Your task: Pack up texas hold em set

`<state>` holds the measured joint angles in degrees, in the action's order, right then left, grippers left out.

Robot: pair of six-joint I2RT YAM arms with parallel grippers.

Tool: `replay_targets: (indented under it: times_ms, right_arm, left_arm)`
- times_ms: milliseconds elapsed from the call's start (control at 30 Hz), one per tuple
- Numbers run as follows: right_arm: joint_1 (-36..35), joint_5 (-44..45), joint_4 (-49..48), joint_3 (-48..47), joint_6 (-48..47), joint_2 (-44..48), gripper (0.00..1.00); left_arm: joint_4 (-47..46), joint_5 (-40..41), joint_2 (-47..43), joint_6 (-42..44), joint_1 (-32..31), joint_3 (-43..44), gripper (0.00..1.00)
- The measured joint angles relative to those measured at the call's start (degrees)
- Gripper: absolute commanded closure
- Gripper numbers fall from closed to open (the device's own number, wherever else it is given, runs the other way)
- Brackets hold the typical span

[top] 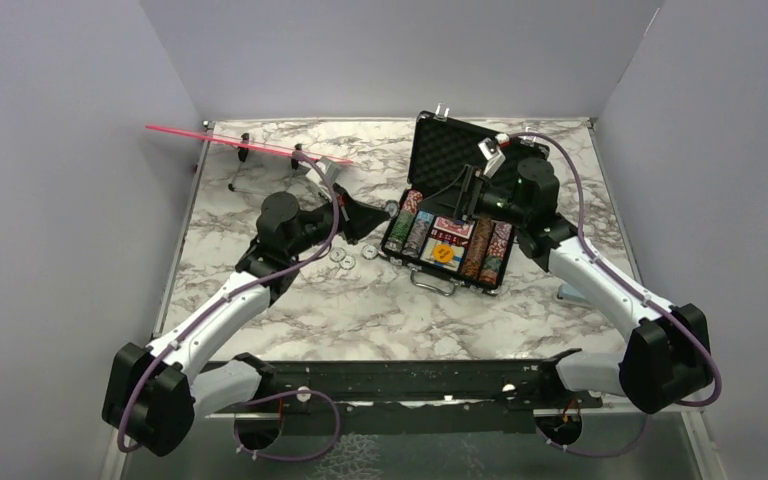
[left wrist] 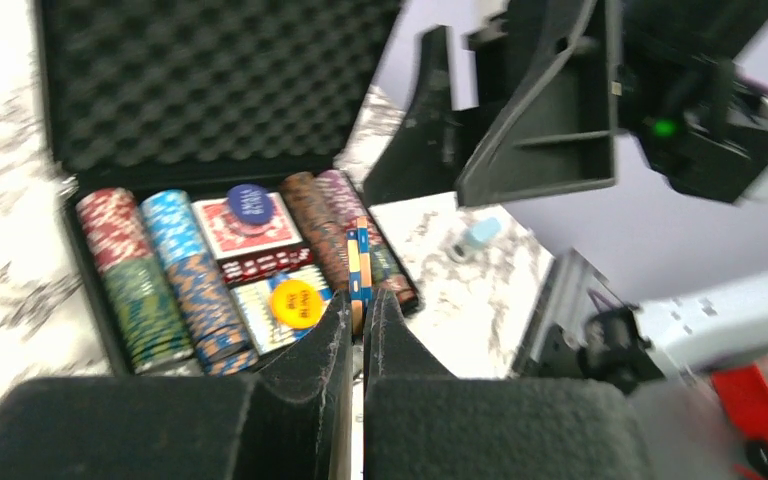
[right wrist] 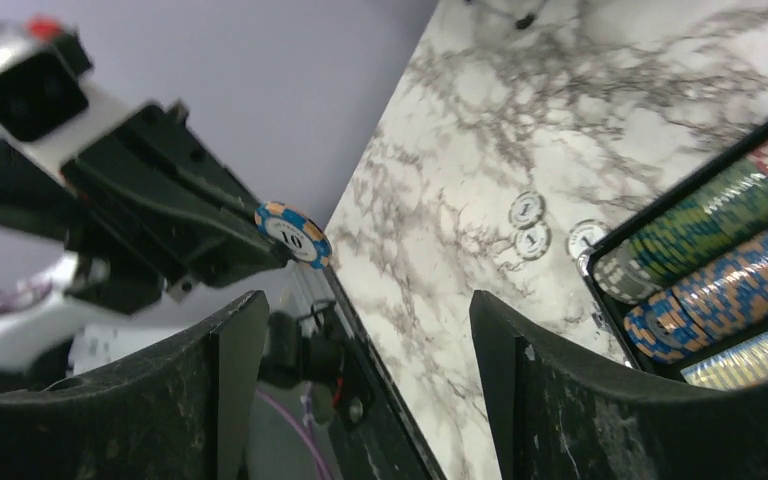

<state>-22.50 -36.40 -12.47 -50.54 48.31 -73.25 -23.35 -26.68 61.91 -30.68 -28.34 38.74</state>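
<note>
Left hand clenched on a blue and orange chip, up in the air beside the open black case. Right hand spread wide over the case. Case on the marble surface, lid up, round buttons just beside it

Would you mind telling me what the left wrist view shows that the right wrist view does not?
Only the left wrist view shows the foam lid, the red card deck, the yellow button and the small blue block. Only the right wrist view shows the three loose white chips on the table and the 10 on the held chip. Both show that chip pinched in the left gripper and the chip rows in the case.
</note>
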Motion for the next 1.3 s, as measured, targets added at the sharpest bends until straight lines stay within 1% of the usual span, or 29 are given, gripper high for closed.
replay_targets:
  times_ms: [133,233,300,367,533,767,833,900,967,1000,1033,1067,1133,1200,1267,1300]
  right_arm:
    - [0.2,-11.8,0.0,-1.4,-8.5,0.1,0.25]
    - [0.0,-18.5,-1.5,-1.6,-11.1,0.1,0.31]
    - [0.0,-21.6,-3.5,-1.5,-11.3,0.1,0.33]
    - [0.0,-23.3,-6.0,-1.4,-11.3,0.2,0.34]
    - [-0.2,-25.5,-11.5,-1.1,-9.8,0.3,0.40]
    - [-2.5,-26.1,-13.2,-1.5,-9.2,-1.4,0.52]
    - [-3.1,-26.4,-13.4,-1.5,-9.2,-1.8,0.58]
    - [-3.4,-26.9,-13.7,-1.5,-9.2,-2.1,0.70]
    - [-3.6,-27.5,-14.1,-1.5,-9.1,-2.3,0.85]
    - [-3.7,-27.6,-14.4,-1.5,-9.0,-2.4,0.94]
    - [-3.7,-27.8,-14.5,-1.5,-9.0,-2.6,0.98]
    - [-3.7,-27.9,-14.7,-1.5,-8.9,-2.8,0.99]
    - [-3.7,-28.0,-15.3,-1.5,-9.3,-2.9,0.99]
    - [-3.7,-28.0,-15.4,-1.5,-9.4,-2.9,0.99]
    - [-3.7,-27.9,-14.9,-1.5,-10.6,-2.9,0.99]
    - [-3.7,-27.7,-14.1,-1.5,-11.8,-2.9,0.99]
  left_arm:
    - [3.0,-10.3,1.2,1.9,0.7,5.3,1.00]
    - [4.2,-16.3,1.6,2.4,0.7,7.7,1.00]
    - [4.3,-19.9,1.7,2.4,0.7,8.5,1.00]
    - [4.2,-22.1,1.7,2.2,0.7,8.7,1.00]
    - [4.2,-25.4,2.5,1.1,0.7,8.7,1.00]
    - [3.7,-26.1,2.9,-0.3,0.6,8.7,1.00]
    - [3.5,-26.1,2.9,-0.4,0.6,8.7,1.00]
    - [3.3,-26.1,3.0,-0.5,0.6,8.7,1.00]
    - [3.2,-26.1,3.0,-0.6,0.6,8.7,1.00]
    - [3.1,-26.1,3.0,-0.8,0.6,8.7,0.98]
    - [2.8,-26.3,3.0,-0.8,0.7,8.7,0.94]
    - [2.6,-26.4,3.0,-1.1,0.6,8.7,0.86]
    - [2.6,-26.4,3.2,-1.5,0.6,8.7,0.63]
    - [2.4,-26.2,3.4,-1.2,0.7,8.7,0.44]
    - [2.7,-25.6,3.5,-0.6,0.9,8.7,0.33]
    - [3.2,-24.8,3.5,0.0,0.9,8.7,0.31]
